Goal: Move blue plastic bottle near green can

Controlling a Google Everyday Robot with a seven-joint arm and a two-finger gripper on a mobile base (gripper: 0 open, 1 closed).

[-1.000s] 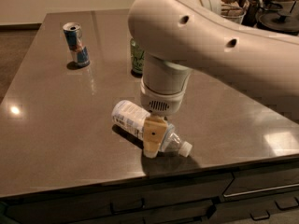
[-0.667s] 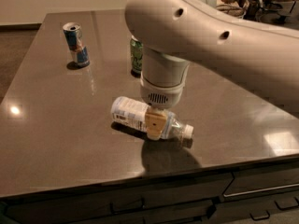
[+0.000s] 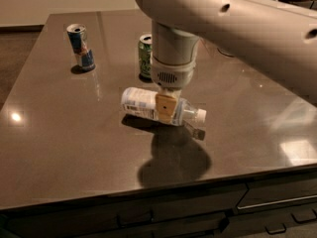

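Observation:
The blue plastic bottle is clear with a pale blue-and-white label, and its white cap points right. It hangs level just above the dark tabletop, with its shadow below it. My gripper comes straight down from the big white arm and is shut across the bottle's middle. One tan finger shows in front of the bottle. The green can stands upright just behind the bottle, partly hidden by my wrist.
A slim blue, red and silver can stands at the far left of the table. The table's front edge runs below, with drawers under it. My white arm covers the upper right.
The gripper has closed on the bottle and raised it off the table. Bottle and gripper have shifted a little away from the front edge toward the green can.

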